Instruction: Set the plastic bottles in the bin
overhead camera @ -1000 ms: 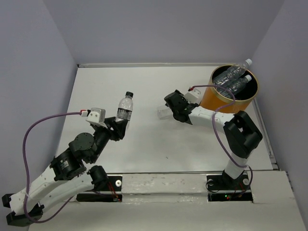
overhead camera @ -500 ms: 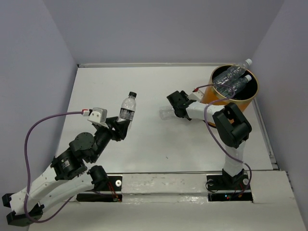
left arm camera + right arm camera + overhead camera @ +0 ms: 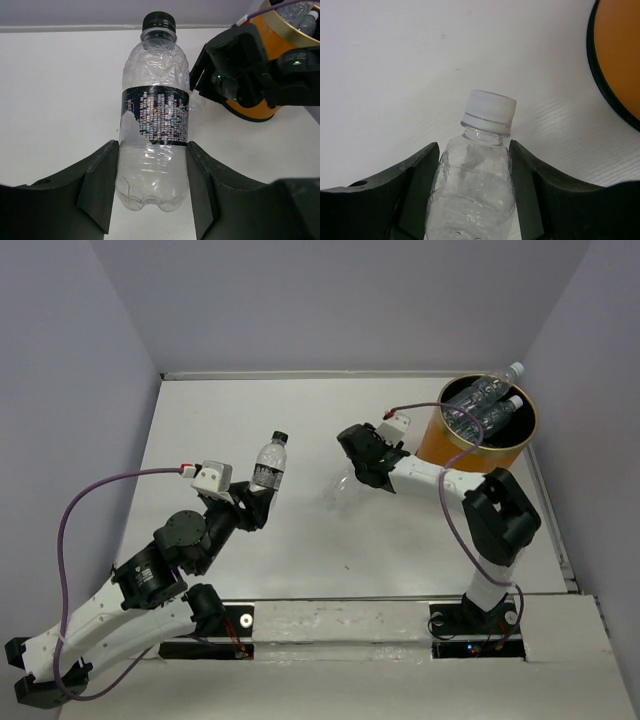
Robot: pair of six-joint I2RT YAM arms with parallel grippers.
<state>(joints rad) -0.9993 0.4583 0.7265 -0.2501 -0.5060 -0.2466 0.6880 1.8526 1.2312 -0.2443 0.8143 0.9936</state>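
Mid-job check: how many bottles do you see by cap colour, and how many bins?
1 dark-capped bottle, in the left gripper.
3 white-capped bottles: a white-capped bottle in the right gripper, two more in the orange bin.
1 orange bin.
Total: 5 things; the bin may hide more bottles.

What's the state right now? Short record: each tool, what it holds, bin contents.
left tool: shut on dark-cap bottle, clear with a dark label
right tool: shut on white-cap bottle, clear, no label visible
bin: orange, upright, just right of the right tool
bottles in bin: at least two, one cap poking past the far rim
outside bin: two bottles, both held
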